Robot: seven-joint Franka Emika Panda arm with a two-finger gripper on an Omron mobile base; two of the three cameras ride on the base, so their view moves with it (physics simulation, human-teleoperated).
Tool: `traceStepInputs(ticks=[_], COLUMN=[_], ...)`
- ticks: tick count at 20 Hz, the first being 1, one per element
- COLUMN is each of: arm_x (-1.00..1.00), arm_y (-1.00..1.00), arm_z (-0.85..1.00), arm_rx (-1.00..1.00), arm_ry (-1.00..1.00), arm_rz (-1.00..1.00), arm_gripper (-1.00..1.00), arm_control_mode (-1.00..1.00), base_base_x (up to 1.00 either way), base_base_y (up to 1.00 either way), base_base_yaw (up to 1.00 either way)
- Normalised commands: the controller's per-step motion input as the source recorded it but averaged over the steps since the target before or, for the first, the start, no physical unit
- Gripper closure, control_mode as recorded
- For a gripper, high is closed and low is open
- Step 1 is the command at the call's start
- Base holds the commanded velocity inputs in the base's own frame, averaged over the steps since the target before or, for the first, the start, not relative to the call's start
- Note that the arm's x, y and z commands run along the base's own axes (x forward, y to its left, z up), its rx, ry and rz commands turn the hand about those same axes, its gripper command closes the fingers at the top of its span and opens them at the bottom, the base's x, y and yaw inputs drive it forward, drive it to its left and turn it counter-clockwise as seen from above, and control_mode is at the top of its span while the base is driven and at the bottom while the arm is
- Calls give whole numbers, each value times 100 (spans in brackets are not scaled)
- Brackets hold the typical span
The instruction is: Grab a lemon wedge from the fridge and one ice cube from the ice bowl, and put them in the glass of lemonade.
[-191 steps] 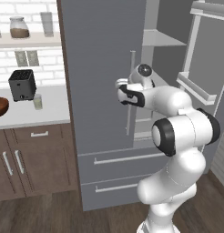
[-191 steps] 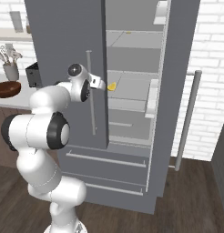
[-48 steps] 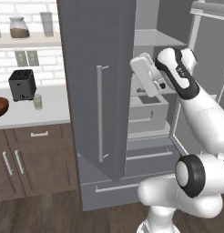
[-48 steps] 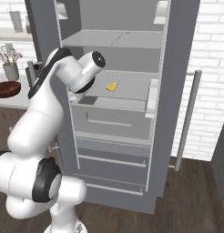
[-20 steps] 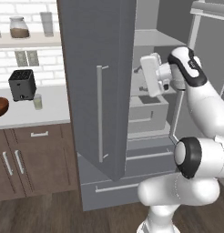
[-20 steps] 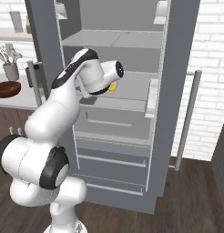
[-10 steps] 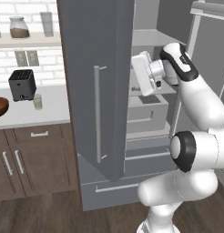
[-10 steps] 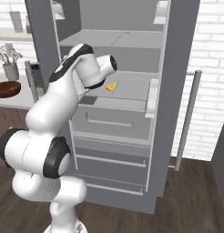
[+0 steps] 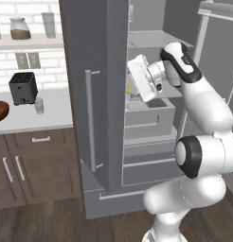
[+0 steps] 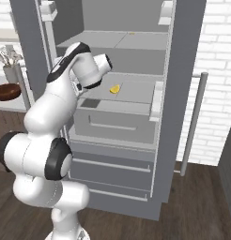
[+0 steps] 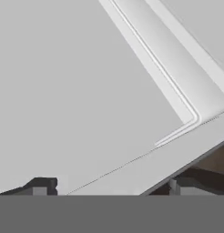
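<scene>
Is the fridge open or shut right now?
Open: both fridge doors stand swung out, baring the shelves and the lemon wedge on one.

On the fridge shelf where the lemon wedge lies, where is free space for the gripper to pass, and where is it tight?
The shelf is bare to the right of the lemon wedge, up to the right door's bin. It is tighter on the left, where the open gripper and the arm's wrist sit close beside the wedge.

The gripper point(image 11: 109, 187) has swung leftward inside the fridge point(image 10: 183, 93) (its doors since opened).
</scene>
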Motion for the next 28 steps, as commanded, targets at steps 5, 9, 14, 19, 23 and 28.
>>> traceStepInputs(ticks=[5,9,14,19,23,28], arm_x=[-34,-42,-34,-34,-18,-16], arm_y=[46,49,56,51,48,11], arm_z=[0,12,25,13,5,11], arm_rx=[0,0,0,0,0,0], arm_ry=[5,0,3,3,1,0], arm_rz=[9,4,1,0,0,0], arm_gripper=[-100,-100,-100,-100,-100,-100], arm_control_mode=[-100,-100,-100,-100,-100,-100], base_base_x=[0,0,0,0,0,0], base_base_y=[0,0,0,0,0,0], base_base_yaw=[0,0,0,0,0,0])
